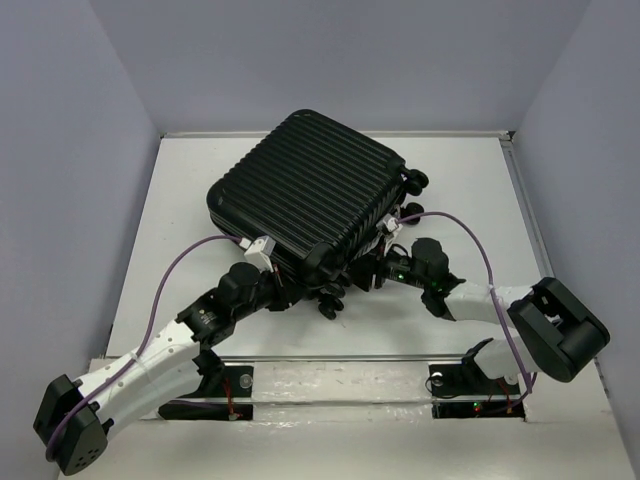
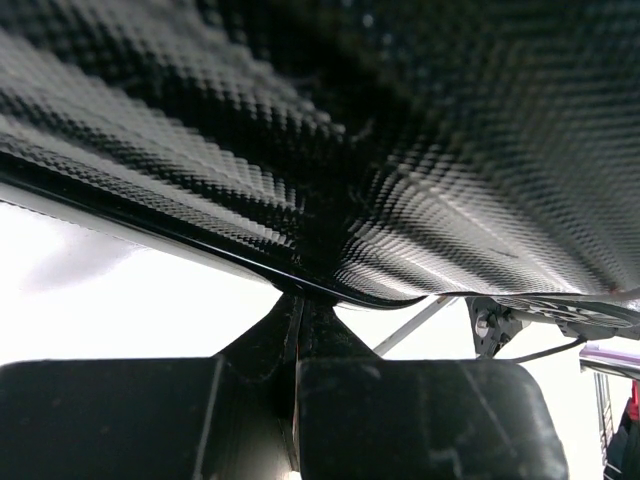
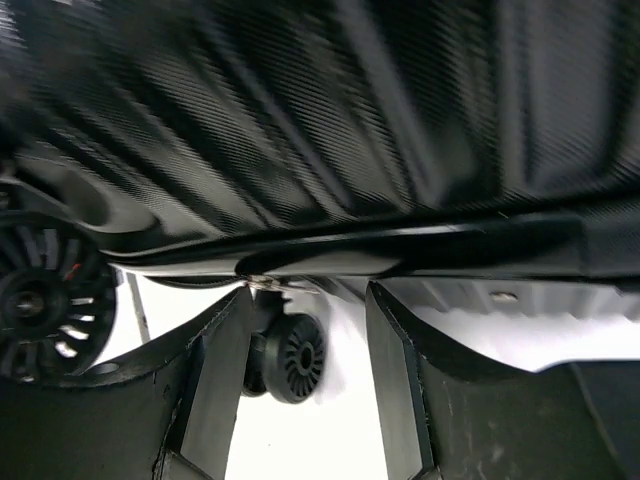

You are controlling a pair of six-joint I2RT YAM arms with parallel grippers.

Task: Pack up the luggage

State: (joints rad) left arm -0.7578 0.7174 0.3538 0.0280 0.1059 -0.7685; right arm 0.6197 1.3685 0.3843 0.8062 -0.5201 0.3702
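Low beside the rim of the suitcase, the left gripper is held clenched and the right gripper is held spread open.

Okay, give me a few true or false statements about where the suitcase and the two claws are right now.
1. The suitcase lies flat on the table, ribbed shell up. True.
2. Its lid stands wide open. False: the two halves lie one on the other.
3. The right claw has its fingers apart, with a caster wheel showing between them. True.
4. The left claw hangs far from the suitcase. False: it is right at the suitcase's near edge, fingers close together.
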